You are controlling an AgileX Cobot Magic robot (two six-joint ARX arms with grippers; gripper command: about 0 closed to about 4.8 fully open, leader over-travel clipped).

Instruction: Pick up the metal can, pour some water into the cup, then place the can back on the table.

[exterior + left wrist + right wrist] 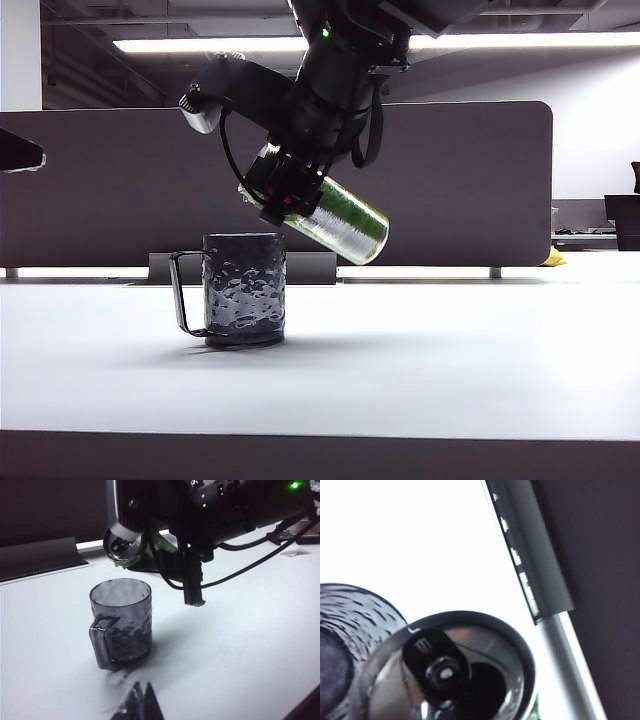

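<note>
White counter (450, 360) runs broad and bare around the cup (244, 290), with open room on every side up to the dark front edge and the dark grey divider panel (470, 180) behind. The cup stands upright, its thin handle toward the left of the exterior view. Above and just right of its rim, the right end effector (285, 195) grips the metal can (340, 220), tilted steeply with its top end raised toward the cup and its base lowered to the right. In the right wrist view the can's silver top, black tab and dark opening fill the foreground, the cup's dimpled wall just beside it. No stream of water can be made out. The left end effector (140, 705) hangs back near the counter, short of the cup; only dark tips show, cut off, but it is closed.
</note>
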